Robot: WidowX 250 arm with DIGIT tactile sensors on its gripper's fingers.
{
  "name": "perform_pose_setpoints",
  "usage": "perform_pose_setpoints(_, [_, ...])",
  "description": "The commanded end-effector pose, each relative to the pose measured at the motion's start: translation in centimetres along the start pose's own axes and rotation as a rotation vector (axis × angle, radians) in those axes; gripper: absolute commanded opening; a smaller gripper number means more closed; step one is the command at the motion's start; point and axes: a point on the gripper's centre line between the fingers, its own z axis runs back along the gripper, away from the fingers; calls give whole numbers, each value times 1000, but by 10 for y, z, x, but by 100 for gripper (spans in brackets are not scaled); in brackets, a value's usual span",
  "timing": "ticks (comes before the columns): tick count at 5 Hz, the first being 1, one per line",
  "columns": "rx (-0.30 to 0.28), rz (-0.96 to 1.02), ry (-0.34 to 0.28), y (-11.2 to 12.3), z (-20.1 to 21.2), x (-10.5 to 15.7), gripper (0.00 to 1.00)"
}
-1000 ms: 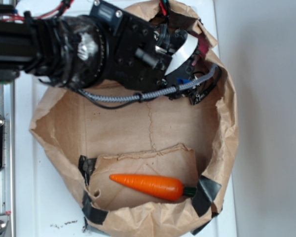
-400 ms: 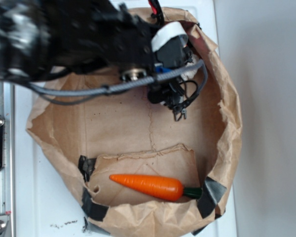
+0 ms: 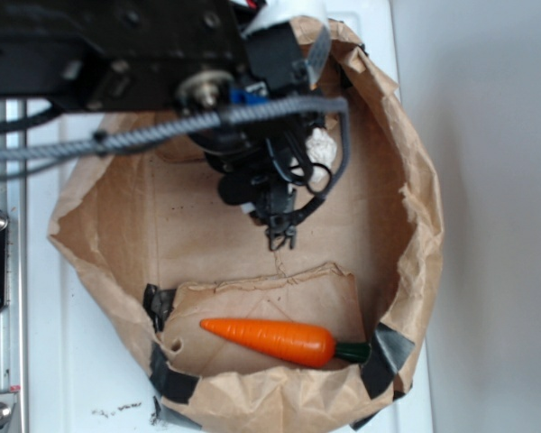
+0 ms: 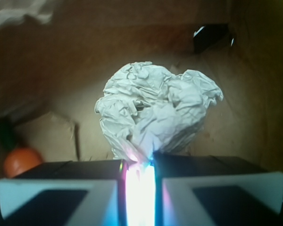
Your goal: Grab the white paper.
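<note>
fingers: gripper [image 4: 139, 176] pinching only the paper [image 4: 155, 113] lower edge
risk: thin pinch may slip or tear on lifting from bag [image 3: 406, 244]

white paper [image 4: 155, 115]: 1 | carrot [image 3: 275, 340]: 1 | paper bag [image 3: 406, 225]: 1

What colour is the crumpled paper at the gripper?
Off-white to pale grey, heavily creased paper wad, seen best in the wrist view.

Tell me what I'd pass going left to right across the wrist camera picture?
Carrot at the far left, then the white paper in the middle, pinched at its bottom edge by the pincer, then brown bag wall on the right.
</note>
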Motion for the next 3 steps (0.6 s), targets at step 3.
perform_pose_setpoints(3, [-82,-110,139,-5,47,9,0])
